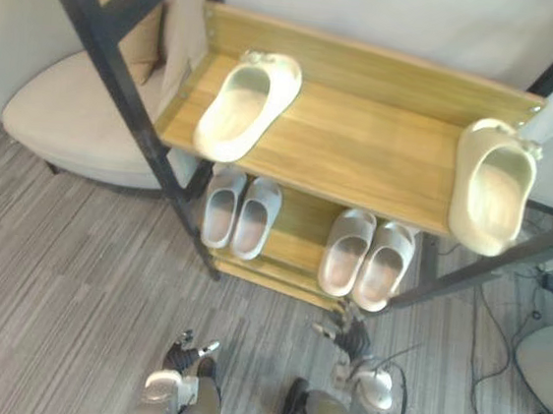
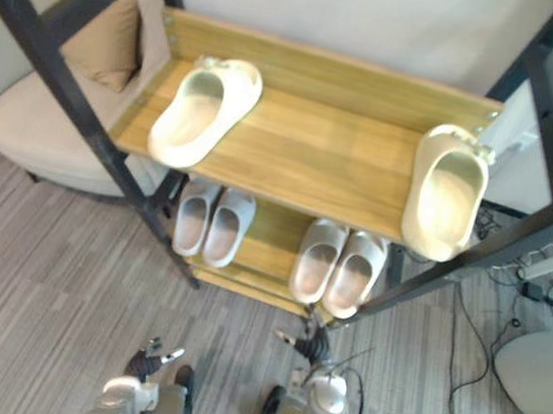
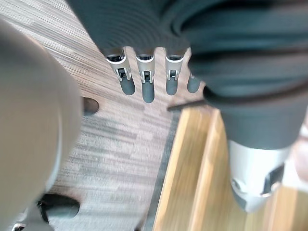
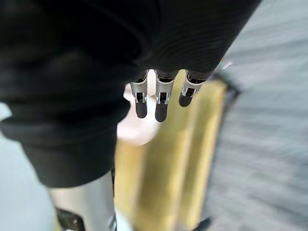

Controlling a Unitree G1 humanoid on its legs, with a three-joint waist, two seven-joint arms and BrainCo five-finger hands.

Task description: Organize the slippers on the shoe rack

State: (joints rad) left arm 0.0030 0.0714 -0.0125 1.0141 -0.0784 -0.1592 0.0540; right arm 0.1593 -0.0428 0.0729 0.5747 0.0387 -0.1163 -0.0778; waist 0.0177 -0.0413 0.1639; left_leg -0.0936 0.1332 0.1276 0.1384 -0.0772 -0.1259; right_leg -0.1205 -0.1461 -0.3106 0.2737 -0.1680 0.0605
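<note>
Slippers, six counted, all kept on the shoe rack [image 1: 361, 152].

Top shelf, two cream slippers, each moulded, thick-soled and closed at the toe, with a small ornament there:
- The left cream slipper [image 1: 248, 105] is laid at a slant near the left end, toe towards the back board.
- The right cream slipper [image 1: 494, 185] is laid at the right end, toe to the back, and its heel reaches just past the front edge.
- The two are kept well apart, with a wide run of bare wood between them.

Lower shelf, two pairs:
- A whitish pair [image 1: 241, 211] is stored to the left and a beige pair [image 1: 367, 258] to the right.
- The slippers of each pair are set side by side, and a strip of bare shelf is left between the pairs.

Rack: the wooden shelves are carried on black frame bars [image 1: 122, 72], which slant across the front corners.

Armchair [image 1: 69, 106], one, beige, is stood just beside the rack's left end, and a tan cushion [image 2: 106, 41] is propped on it. Grey striped carpet [image 1: 71, 275] is spread between the rack's foot and the hands.

Hands:
- The left hand [image 1: 185, 354] is held low over the carpet, short of the rack. Its fingers [image 3: 144, 82] are seen straight and spread, with nothing held.
- The right hand [image 1: 344, 335] is held low, near the rack's foot below the beige pair. Its fingers [image 4: 161, 98] are likewise straight, with nothing held.
</note>
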